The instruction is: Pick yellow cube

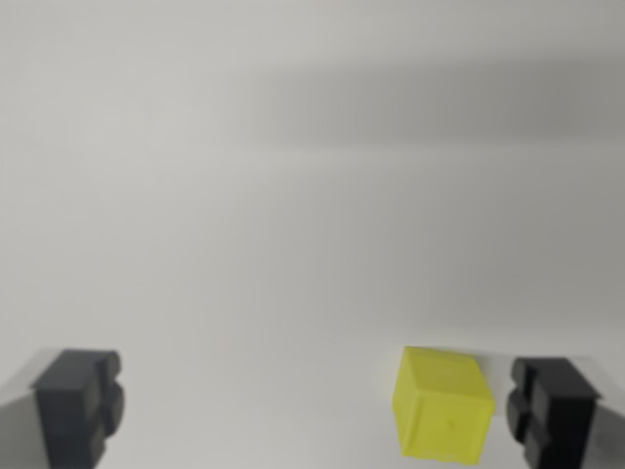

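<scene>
Slightly skewed yellow cube (pixel 441 403), axis-less

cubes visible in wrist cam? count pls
1. The yellow cube sits low in the wrist view's right, between the open gripper fingers and close beside the right-hand finger. The view is tight, so others could lie outside it.
</scene>
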### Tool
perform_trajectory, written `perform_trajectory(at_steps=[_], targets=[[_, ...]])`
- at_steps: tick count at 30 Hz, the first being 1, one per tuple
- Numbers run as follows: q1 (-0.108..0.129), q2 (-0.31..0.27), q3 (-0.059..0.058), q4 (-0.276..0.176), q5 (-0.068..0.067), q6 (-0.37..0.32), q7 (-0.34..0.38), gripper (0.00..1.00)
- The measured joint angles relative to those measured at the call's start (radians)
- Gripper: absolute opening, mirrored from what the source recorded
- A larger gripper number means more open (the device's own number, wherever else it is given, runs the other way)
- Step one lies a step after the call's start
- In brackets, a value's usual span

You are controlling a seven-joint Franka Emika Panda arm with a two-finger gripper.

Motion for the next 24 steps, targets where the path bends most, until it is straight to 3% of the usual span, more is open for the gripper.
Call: perform_trajectory(at_steps=[24], targets=[[-0.049,-0.046,0.000,-0.249,-0.002,0.212,0.003,1.00]])
